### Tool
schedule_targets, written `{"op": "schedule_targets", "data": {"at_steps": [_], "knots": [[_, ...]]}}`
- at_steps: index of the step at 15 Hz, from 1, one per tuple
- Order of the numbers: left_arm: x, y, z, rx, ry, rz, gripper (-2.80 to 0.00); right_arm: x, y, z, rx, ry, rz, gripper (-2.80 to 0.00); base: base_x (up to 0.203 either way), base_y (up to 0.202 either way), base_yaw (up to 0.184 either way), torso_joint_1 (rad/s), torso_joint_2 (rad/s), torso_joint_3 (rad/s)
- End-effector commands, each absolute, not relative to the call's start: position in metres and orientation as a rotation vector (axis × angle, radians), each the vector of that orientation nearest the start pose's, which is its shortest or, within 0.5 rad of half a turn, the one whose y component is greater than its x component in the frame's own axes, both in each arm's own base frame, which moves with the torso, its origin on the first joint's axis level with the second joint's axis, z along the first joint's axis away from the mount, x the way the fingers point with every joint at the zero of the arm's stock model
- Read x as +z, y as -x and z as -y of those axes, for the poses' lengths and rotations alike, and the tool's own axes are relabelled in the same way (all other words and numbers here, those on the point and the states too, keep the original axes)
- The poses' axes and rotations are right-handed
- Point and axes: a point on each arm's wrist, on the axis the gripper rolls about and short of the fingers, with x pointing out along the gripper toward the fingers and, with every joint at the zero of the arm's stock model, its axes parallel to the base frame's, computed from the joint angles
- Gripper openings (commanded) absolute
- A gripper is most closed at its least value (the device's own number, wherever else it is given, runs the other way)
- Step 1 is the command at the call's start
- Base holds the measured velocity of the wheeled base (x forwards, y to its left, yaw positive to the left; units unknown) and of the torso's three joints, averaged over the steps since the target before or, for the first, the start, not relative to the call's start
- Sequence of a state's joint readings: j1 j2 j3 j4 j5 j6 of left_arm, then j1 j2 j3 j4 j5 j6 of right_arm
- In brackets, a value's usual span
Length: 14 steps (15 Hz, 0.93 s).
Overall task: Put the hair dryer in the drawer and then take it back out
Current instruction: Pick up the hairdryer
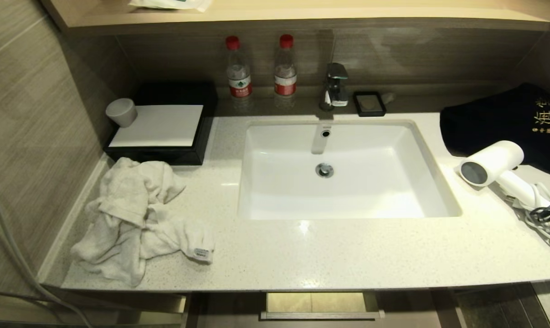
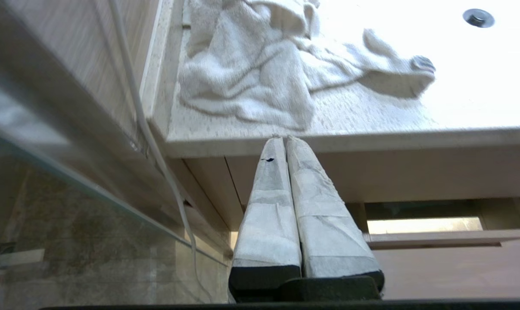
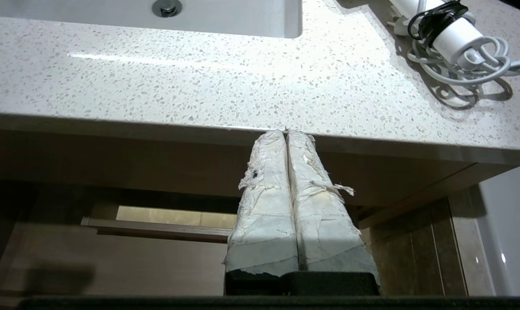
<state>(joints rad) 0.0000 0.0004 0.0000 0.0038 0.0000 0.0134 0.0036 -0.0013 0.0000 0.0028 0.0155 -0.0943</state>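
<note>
From the head view I saw neither arm. The hair dryer (image 1: 493, 162) lay on the speckled countertop (image 1: 329, 255) at the far right, its dark round end turned toward the sink (image 1: 347, 168), its handle and coiled cord (image 1: 546, 218) trailing toward the right edge. A dark cloth bag (image 1: 502, 120) sat just behind it. A crumpled white towel (image 1: 138, 214) lay on the left side of the counter, in front of a black tray (image 1: 165, 132) with a small cup (image 1: 121, 112). Two red-capped bottles (image 1: 261, 68) stood behind the sink beside the faucet (image 1: 335, 86). Below the counter's front edge the drawer (image 1: 322, 307) stood slightly open.

In the left wrist view the left gripper (image 2: 285, 140) had its taped fingers pressed together with nothing between them. Their tips sat just below the counter edge; the towel lay beyond and above the tips, and the drawer's open slot showed past the fingers on one side, lower down.

In the right wrist view the right gripper (image 3: 285, 132) was likewise closed and empty, its tips just under the counter edge. The hair dryer's handle with wrapped cord lay well apart from the fingers, up on the counter toward the far corner, and the drawer's gap showed beneath the counter on the other side of the fingers.
</note>
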Motion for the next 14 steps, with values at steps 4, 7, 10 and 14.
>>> {"op": "schedule_targets", "data": {"at_steps": [4,7,10,14], "knots": [[0.075,0.023,0.0,0.0,-0.014,-0.008,-2.8,0.075,0.023,0.0,0.017,0.083,-0.002,-2.8,0.0,0.0,0.0,0.093,-0.06,0.031],[0.075,0.023,0.0,0.0,-0.014,-0.008,-2.8,0.076,0.023,0.0,0.014,0.085,0.007,-2.8,0.0,0.0,0.0,0.0,0.0,0.0],[0.075,0.023,0.0,0.0,-0.011,-0.008,-2.8,0.121,0.029,0.0,0.012,0.108,0.035,-2.8,0.0,0.0,0.0,0.0,0.0,0.0],[0.075,0.023,0.0,0.0,-0.006,-0.008,-2.8,0.254,0.001,0.001,-0.018,0.119,-0.137,-2.8,0.0,0.0,0.0,0.0,0.0,0.0]]}}
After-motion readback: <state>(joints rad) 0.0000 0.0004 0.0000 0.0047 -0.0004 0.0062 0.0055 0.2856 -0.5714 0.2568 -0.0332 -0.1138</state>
